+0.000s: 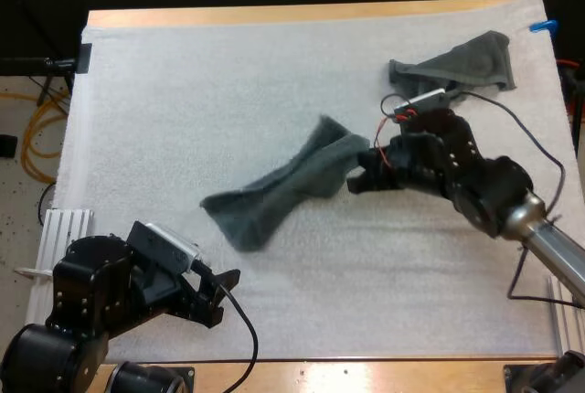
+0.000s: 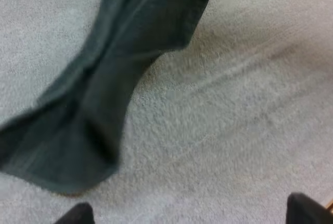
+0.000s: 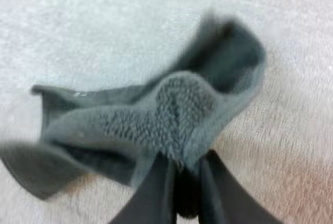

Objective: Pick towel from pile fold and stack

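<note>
A dark grey-green towel (image 1: 288, 185) hangs from my right gripper over the middle of the white mat (image 1: 228, 82), twisted into a long strip. My right gripper (image 1: 358, 172) is shut on the towel's right end (image 3: 182, 114), the cloth bunched between its fingers (image 3: 156, 193). A second, crumpled towel (image 1: 462, 64) lies at the far right of the mat, behind the right arm. My left gripper (image 1: 219, 297) is open near the mat's front edge, below the towel's left end (image 2: 67, 146), its fingertips (image 2: 307, 209) wide apart and clear of the cloth.
The wooden table edge (image 1: 320, 370) runs along the front, close to my left arm. A white ribbed block (image 1: 64, 228) sits at the mat's left side. Bare mat spreads across the far left and the front right.
</note>
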Controlling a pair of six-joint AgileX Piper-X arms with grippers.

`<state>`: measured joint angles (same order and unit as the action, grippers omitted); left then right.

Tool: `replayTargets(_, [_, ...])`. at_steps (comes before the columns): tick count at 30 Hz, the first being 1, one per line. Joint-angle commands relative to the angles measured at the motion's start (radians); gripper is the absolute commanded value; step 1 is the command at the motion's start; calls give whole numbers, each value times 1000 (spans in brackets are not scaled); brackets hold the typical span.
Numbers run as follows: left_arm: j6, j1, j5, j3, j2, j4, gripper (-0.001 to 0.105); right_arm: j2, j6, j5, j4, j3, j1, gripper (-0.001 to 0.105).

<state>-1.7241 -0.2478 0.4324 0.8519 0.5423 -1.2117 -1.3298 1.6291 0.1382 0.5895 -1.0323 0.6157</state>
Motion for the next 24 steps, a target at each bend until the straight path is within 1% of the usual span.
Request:
replayTargets(1, [-5,-5,7,7,1,25,70,-5,3,1,46,26,6,0])
replayTargets(3, [-5,-5,7,7,1,46,70,-5,-31,1,51,72,6,0])
replayTargets(6, [-5,-5,9,7,1,69,70,-16,-78,-1,27,172,6,0])
replayTargets(8, [-5,-5,31,7,1,66,70,-25,-106,-5,8,233,6,0])
replayTargets(9, [-1,-5,39,5,1,66,70,-27,-108,-5,4,243,6,0])
replayTargets(11, [15,-5,107,-11,7,69,70,-33,-108,-16,-19,289,6,0])
replayTargets(14, [22,-5,170,-38,29,69,70,-33,-108,-69,-39,306,4,0])
replayTargets(16, [22,-22,171,-57,52,71,70,-33,-108,-96,-44,303,4,0])
replayTargets(18, [24,-46,171,-68,72,74,70,-33,-113,-88,-36,298,4,0])
replayTargets(19, [29,-60,165,-72,94,79,70,-33,-137,-59,-14,294,4,0])
replayTargets(20, [30,-74,143,-75,117,92,70,-33,-168,-10,17,292,4,0])
replayTargets(21, [30,-79,128,-75,125,97,70,-33,-182,14,29,292,4,0])
replayTargets(22, [30,-87,93,-75,151,111,70,-33,-194,54,69,292,4,0])
replayTargets(24, [22,-92,61,-75,189,142,70,-33,-193,86,139,292,8,0])
